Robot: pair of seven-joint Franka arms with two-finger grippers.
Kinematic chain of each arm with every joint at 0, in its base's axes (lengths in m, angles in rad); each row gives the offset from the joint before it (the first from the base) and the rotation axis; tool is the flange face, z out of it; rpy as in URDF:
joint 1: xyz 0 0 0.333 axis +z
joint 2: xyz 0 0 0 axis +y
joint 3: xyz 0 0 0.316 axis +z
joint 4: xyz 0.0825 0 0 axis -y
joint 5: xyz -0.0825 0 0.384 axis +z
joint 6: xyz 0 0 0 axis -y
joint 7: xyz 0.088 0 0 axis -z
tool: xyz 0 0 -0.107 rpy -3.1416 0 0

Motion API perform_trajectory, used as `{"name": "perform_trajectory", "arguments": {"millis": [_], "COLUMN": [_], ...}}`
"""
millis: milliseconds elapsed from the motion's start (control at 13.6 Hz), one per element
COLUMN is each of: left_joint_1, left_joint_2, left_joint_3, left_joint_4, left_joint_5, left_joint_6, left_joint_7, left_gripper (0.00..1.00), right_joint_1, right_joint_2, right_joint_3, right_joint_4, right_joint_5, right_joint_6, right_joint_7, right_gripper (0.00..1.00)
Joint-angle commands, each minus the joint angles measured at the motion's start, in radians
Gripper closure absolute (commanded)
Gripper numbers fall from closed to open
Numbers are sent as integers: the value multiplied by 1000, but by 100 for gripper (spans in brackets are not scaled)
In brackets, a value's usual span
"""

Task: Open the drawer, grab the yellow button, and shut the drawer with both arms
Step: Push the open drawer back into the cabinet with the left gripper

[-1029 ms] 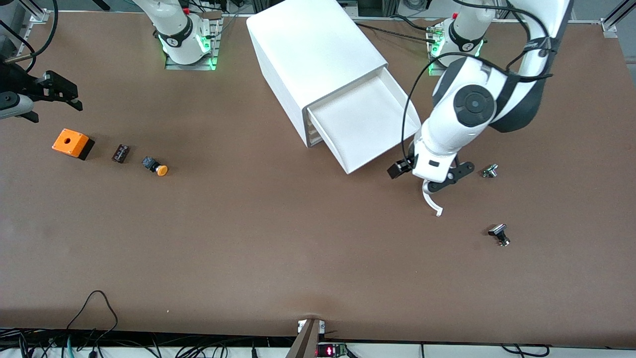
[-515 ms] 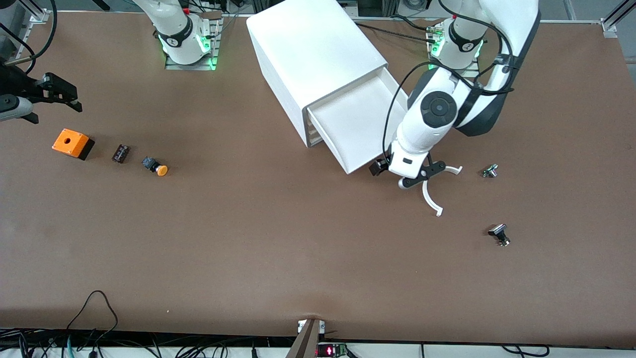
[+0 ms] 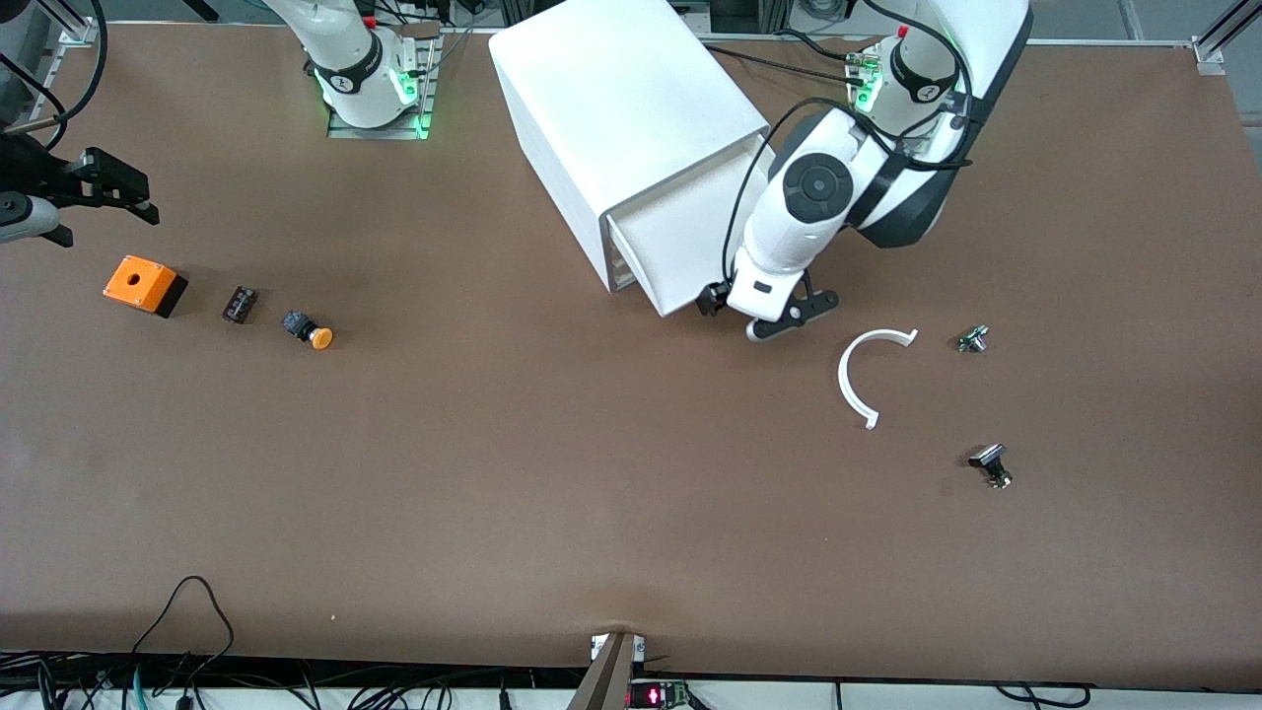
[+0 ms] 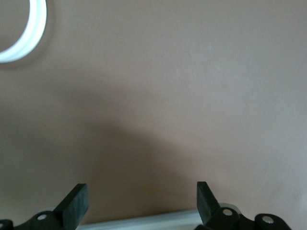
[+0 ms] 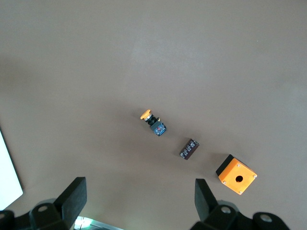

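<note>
The drawer [image 3: 680,251], the top one of a big white cabinet [image 3: 621,108], sticks partly out of the cabinet's front, toward the middle of the table [image 3: 592,493]; the cabinet itself stands at the table edge where my bases are. My left gripper [image 3: 764,316] is right at the drawer's front edge, well above the table, its fingers [image 4: 74,203] spread wide with nothing between them.

The button [image 3: 308,330], orange cap and black body, lies on its side on the bare table, toward the right arm's end and well apart from the drawer. Beside it, closer to that end, sit a small black block [image 3: 240,304] and then an orange box [image 3: 144,284] with a hole in its top. My right gripper [image 3: 94,187] hangs in the air above the table near that end edge, over the spot next to the orange box; its fingers [image 5: 72,196] are wide apart and empty.

Toward the left arm's end, a white curved strip [image 3: 860,380] lies flat on the table, with two small metal parts [image 3: 973,339] [image 3: 991,463] near it.
</note>
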Motion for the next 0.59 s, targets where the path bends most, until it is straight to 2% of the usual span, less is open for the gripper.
{"name": "perform_trajectory", "arguments": {"millis": [0,147,294,515], "left_joint_1": [-6,-6,-6,-6], "left_joint_2": [-86,-89,-95,-97], "left_joint_3": [-42,-76,-116,-166], "left_joint_4": [-74,-82,-101,-118], "left_joint_5": [-25,-25,-25,-25], "left_joint_6": [0,0,0,0], "left_joint_7": [-24,-37,-63,-107], "left_gripper": [0,0,0,0], "right_joint_1": [-5,-8,-8,-4], "right_joint_2": [11,9,6,9], "right_joint_3": [4,1,-34,-28], "right_joint_4": [26,26,26,26], "right_joint_5": [0,4,17,20], "right_joint_6": [-7,-11,-14,-21], "right_joint_7": [-2,-13,-16,-19], "right_gripper": [0,0,0,0]}}
